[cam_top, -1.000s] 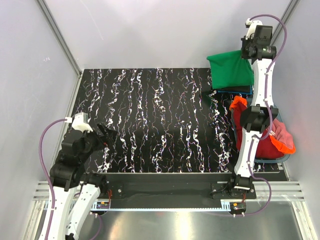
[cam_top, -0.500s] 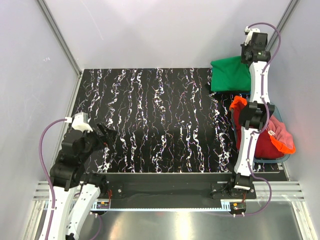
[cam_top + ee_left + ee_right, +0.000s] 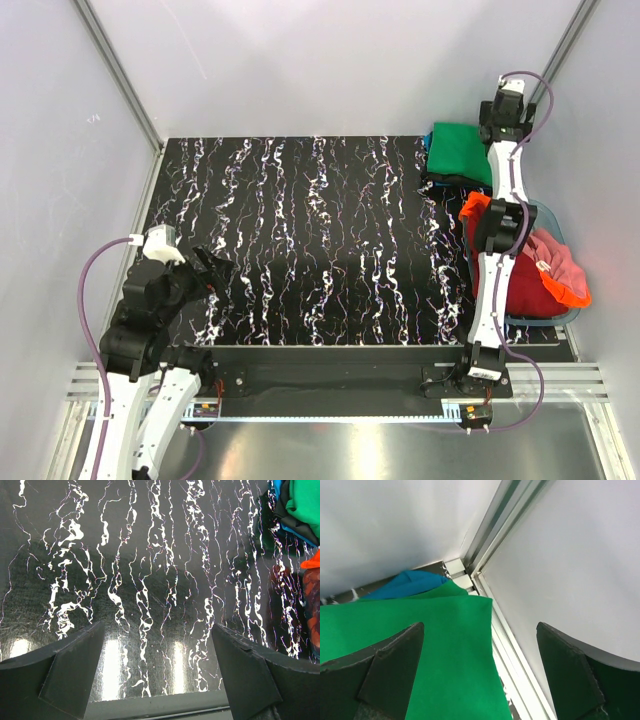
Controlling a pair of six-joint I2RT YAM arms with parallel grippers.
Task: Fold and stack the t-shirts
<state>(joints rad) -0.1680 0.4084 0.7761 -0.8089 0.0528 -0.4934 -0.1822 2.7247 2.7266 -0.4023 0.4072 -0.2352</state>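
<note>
Far right corner, under the right gripper (image 3: 479,627): jaws spread wide, nothing between the fingers. Below and between them lies the green shirt (image 3: 462,150), folded flat, one edge running close to the wall rail on the right-finger side. A blue shirt (image 3: 410,585) peeks out past the fingertips toward the corner, under the green. The left wrist view also shows a dark layer in that pile, so the green one tops a stack.

Whether the fingertips touch the cloth cannot be told from these views.

Left gripper (image 3: 157,627): jaws also wide, empty. Only bare marbled table (image 3: 300,230) beneath and ahead of them. The stack sits well apart, far ahead and off to their right-finger side.

Behind the right jaws, back along the arm toward its base, a clear tub (image 3: 540,320) holds a loose heap: red shirt (image 3: 530,295), orange shirt (image 3: 478,208), something pink on top. None folded.

Judgement: step in hand is the tail end of stacking the green shirt. It looks set down and squared on the pile.

Next move, as I read it: lift the right jaws straight up so the top fold is not dragged, then swing back over the tub and pinch one shirt only out of the tangle. It then needs spreading on the open table, where the left jaws can take a corner.
</note>
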